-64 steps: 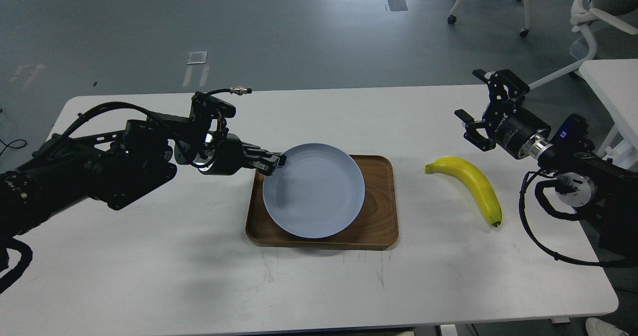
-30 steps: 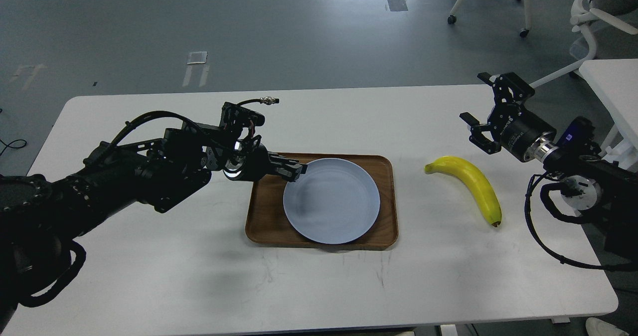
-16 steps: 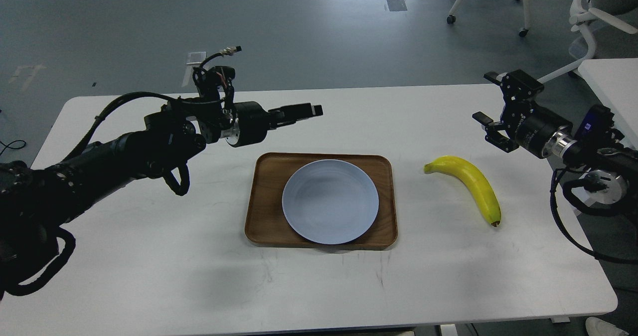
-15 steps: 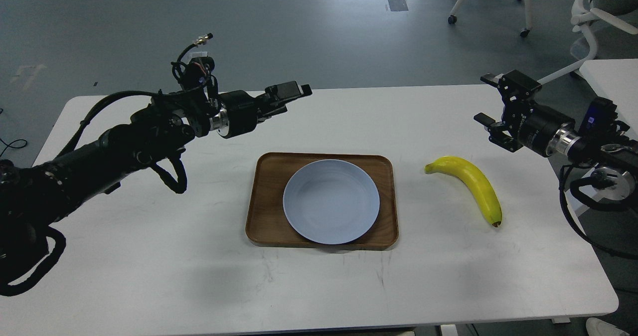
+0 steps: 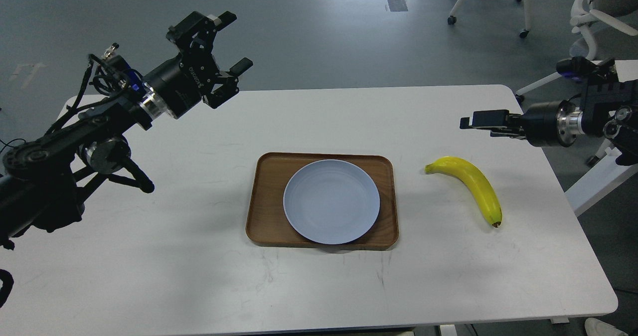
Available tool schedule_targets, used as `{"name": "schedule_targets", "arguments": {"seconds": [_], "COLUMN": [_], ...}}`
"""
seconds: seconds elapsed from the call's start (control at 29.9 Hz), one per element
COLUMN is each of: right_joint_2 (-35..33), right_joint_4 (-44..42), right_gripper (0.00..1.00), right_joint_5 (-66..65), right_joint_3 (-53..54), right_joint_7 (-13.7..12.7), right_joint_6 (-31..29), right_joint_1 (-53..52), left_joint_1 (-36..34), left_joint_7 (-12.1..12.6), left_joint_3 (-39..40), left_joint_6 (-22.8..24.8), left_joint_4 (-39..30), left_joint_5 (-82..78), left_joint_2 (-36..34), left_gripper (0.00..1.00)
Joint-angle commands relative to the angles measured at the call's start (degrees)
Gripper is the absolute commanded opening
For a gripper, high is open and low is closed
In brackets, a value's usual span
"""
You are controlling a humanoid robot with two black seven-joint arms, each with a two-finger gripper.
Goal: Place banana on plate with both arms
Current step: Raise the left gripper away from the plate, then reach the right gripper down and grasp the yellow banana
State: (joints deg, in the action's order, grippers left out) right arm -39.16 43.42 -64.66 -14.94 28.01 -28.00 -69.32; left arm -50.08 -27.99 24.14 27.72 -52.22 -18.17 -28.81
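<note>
Banana (image 5: pixel 471 186) flat on counter (image 5: pixel 199 276), just below-left of right gripper (image 5: pixel 466 122), long axis diagonal; those jaws edge-on, can't tell. Left gripper (image 5: pixel 234 42) spread wide, far off. Plate (image 5: pixel 331 201) empty.

The tabletop (image 5: pixel 164 256) lies bare across the whole lower part of the frame and along its left side, giving open passage there. At centre, the wooden tray (image 5: pixel 261 216) carries the plate (image 5: pixel 331 201), whose face is bare. The banana (image 5: pixel 473 184) lies right of centre, well apart from the tray, with bare surface all round it. The left pincer (image 5: pixel 234 42) hangs high at upper left, the right pincer (image 5: pixel 471 121) above the banana; neither blocks the tray.
</note>
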Motion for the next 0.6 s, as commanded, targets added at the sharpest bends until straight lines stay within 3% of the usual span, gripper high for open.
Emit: {"name": "schedule_targets", "arguments": {"seconds": [0.0, 0.57], "right_joint_2": [2.07, 11.38], "right_joint_4": [-1.23, -8.53], "right_gripper": [0.99, 0.96], "right_joint_5": [-5.29, -9.87], "right_joint_3": [-6.93, -17.14], "right_joint_7": [-0.01, -0.01], "right_joint_6": [0.00, 1.01], "right_joint_1": [-1.87, -0.73], "left_joint_1": [2.09, 3.23], "left_joint_7": [-0.01, -0.01], "left_joint_3": [1.35, 1.79], "left_joint_6": [0.28, 0.28], "left_joint_4": [-1.39, -1.57], "left_joint_5": [-0.02, -0.02], "left_joint_2": [-1.25, -0.72], "left_gripper": [0.98, 0.98]}}
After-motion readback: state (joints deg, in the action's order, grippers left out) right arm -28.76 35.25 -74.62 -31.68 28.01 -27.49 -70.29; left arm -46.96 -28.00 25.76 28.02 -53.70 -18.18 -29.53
